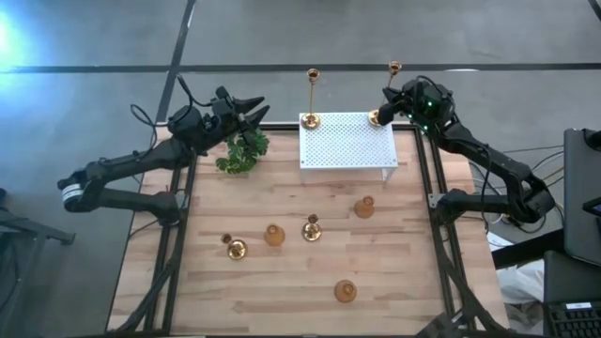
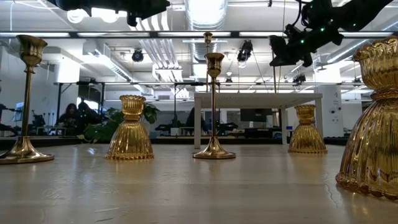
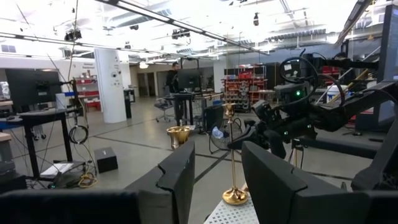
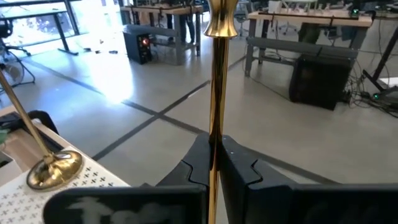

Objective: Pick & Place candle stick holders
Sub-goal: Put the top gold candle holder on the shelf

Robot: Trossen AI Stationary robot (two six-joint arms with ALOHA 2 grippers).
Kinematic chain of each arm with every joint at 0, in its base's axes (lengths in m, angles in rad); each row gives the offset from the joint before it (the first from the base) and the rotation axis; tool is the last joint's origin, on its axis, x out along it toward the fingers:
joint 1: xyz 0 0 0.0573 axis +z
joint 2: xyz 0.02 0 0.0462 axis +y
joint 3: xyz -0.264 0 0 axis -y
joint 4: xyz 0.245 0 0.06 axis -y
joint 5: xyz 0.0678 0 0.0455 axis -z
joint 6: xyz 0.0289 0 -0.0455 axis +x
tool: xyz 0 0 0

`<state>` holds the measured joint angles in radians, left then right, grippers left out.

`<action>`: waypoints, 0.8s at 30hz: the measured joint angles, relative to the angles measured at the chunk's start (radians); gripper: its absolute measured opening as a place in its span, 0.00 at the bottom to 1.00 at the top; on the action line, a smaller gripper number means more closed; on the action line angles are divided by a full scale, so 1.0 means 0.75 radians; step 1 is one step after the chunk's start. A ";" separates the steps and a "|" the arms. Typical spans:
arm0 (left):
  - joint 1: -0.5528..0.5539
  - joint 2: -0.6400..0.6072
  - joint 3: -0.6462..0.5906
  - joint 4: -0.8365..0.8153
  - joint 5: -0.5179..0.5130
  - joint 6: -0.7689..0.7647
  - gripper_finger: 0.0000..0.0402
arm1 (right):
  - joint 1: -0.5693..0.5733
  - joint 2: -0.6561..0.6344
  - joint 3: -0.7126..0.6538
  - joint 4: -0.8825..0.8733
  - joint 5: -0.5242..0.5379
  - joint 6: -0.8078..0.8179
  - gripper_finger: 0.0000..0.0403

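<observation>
Candle stick holders: one tall holder (image 4: 216,93) stands at the white box's (image 1: 347,145) far-right corner, its stem clamped in the right pincer (image 1: 387,105). Another (image 1: 311,97) stands far-left. Five lie on the tabletop (image 1: 282,282). Left pincer (image 1: 254,111) hovers half-open, empty, over the plant (image 1: 242,150).

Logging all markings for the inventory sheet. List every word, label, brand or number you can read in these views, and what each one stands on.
No text can be read in any view.
White perforated box: only holes, no print.
Candle stick holders, such as the tall one on the box: plain brass, no marks.
Column in the room behind: small signs on it, too blurred to read.
Shelves far back: coloured items, no legible labels.
</observation>
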<state>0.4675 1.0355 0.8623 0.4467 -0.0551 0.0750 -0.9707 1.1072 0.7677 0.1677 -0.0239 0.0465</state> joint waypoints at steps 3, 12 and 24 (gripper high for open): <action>0.003 0.000 0.000 0.000 0.000 0.000 0.34 | 0.001 0.000 0.000 0.000 -0.002 0.003 0.02; 0.003 0.000 0.000 -0.016 -0.013 0.000 0.34 | 0.001 -0.040 -0.016 -0.051 -0.002 -0.003 0.02; 0.007 0.000 0.000 -0.021 -0.031 0.003 0.34 | 0.003 -0.107 -0.103 -0.011 0.008 0.010 0.02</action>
<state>0.4725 1.0355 0.8625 0.4309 -0.0784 0.0772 -0.9688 1.0268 0.6905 0.1592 -0.0183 0.0542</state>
